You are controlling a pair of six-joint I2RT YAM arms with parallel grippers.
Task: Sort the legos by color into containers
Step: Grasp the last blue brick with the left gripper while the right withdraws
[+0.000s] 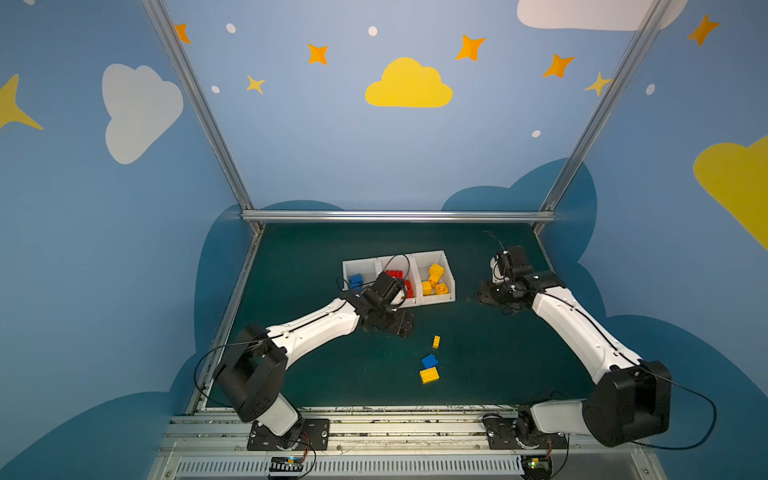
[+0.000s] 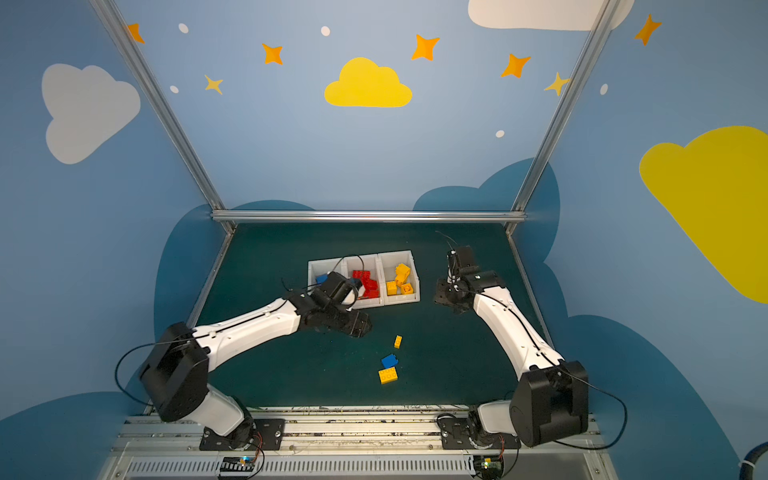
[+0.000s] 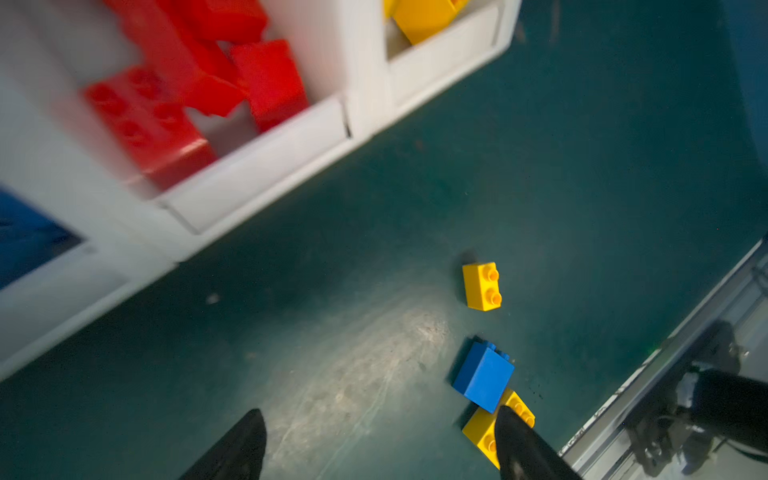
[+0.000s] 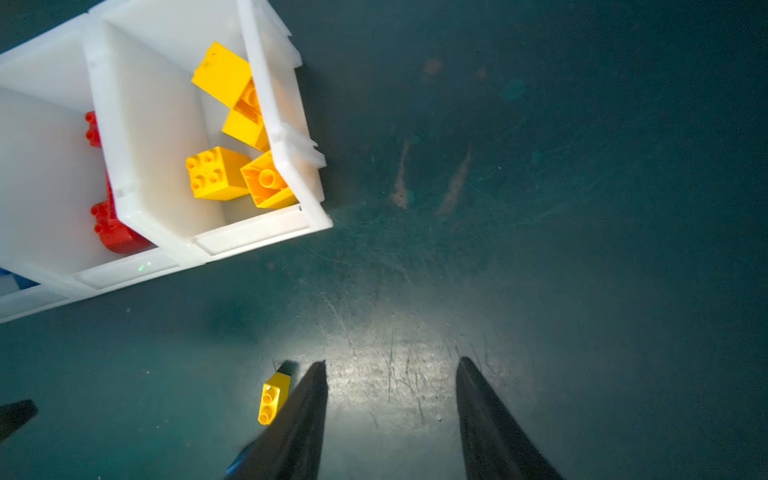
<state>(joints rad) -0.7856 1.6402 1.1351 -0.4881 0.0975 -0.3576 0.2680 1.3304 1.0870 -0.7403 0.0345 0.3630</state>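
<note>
We see a green table (image 1: 498, 353) with three white boxes (image 1: 436, 299) on it.
Our left gripper (image 3: 378, 411) and right gripper (image 4: 391, 361) hold nothing, fingers apart. A flat yellow brick (image 1: 429, 375), a blue brick (image 1: 429, 360) beside it and a small yellow brick (image 1: 436, 341) lie on the table.

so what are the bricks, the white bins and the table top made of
Bricks: likely hard moulded plastic, glossy, crisp studs. White bins: plastic too, slightly translucent, smooth walls. Table top: dark green mat, perhaps rubber or vinyl, matte, scuffed and scratched.

Scuffed green mat (image 1: 311, 249); aluminium frame bar (image 1: 399, 216); yellow cloud (image 1: 409, 85) on wall (image 1: 291, 145).
</note>
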